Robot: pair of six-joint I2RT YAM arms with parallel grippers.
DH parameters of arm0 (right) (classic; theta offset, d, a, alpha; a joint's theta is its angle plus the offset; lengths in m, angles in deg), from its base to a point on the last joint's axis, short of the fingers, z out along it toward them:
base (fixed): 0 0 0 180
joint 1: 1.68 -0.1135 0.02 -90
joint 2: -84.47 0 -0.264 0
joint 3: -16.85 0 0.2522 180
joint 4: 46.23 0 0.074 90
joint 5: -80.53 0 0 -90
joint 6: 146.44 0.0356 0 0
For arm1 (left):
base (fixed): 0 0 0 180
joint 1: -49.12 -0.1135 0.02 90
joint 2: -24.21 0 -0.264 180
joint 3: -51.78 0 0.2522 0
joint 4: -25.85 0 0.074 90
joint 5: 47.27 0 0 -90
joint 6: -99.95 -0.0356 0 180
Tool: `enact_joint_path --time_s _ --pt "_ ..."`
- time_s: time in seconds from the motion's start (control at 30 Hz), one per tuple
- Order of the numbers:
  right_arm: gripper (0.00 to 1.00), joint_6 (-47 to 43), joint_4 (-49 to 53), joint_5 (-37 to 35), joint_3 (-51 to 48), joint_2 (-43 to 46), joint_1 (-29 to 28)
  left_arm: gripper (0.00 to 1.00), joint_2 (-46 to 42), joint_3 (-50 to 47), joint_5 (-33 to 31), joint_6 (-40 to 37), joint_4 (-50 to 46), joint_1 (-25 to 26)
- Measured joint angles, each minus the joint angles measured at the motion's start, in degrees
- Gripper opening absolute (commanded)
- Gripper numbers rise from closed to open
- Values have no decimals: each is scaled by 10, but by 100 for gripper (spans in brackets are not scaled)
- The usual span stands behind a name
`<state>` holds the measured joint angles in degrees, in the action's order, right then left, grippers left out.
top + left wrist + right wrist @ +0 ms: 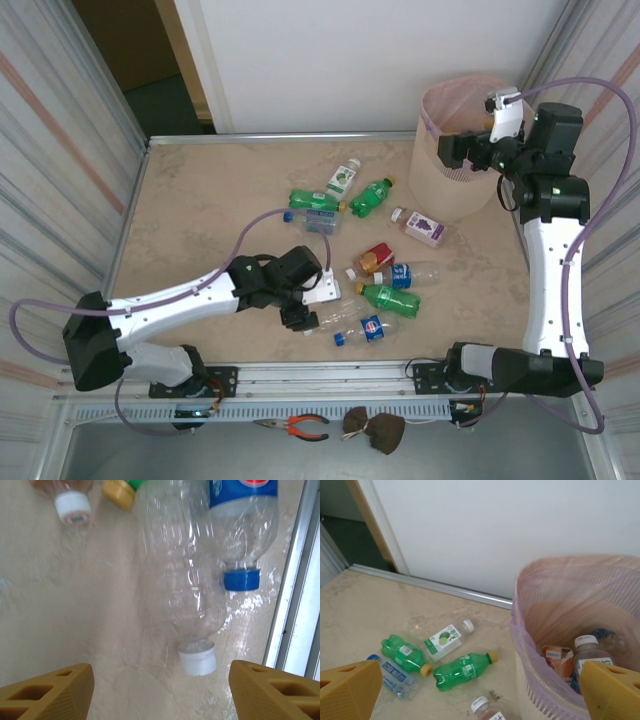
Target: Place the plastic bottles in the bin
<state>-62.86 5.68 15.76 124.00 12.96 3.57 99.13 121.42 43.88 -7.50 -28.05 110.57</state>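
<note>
The beige table [200,200] carries everything. At its far right corner stands the bin [450,195], pink liner folded over the rim, with a few bottles already lying inside. The right gripper [455,150] hangs at that rim with its fingers spread wide and nothing between them, well apart from the bottles left on the table.

The left gripper [297,318] sits low near the table's front edge, at the near end of the scattered bottles. Its fingers are spread too, and they grasp nothing — in the wrist view there is bare table between them.

The target I judge it to be after is the clear bottle [185,580], label-free, lying on its side just ahead of those fingers. Its long axis runs straight away from the gripper, with the white cap [198,660] nearest. It sits a little right of the midline between the fingers, so their closing line crosses the bottle's width.

A blue-labelled bottle [242,510] lies touching or just beside it on the right — a crowding risk.
</note>
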Motion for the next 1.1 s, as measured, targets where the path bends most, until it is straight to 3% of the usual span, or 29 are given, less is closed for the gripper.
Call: enact_joint_path --time_s 0.43,1.1 --pt "100 0 5 6 -7 4 -1 72 56 -62 -54 79 46 62" --pt "100 0 5 19 -9 4 -3 67 79 -147 -57 210 177 73"
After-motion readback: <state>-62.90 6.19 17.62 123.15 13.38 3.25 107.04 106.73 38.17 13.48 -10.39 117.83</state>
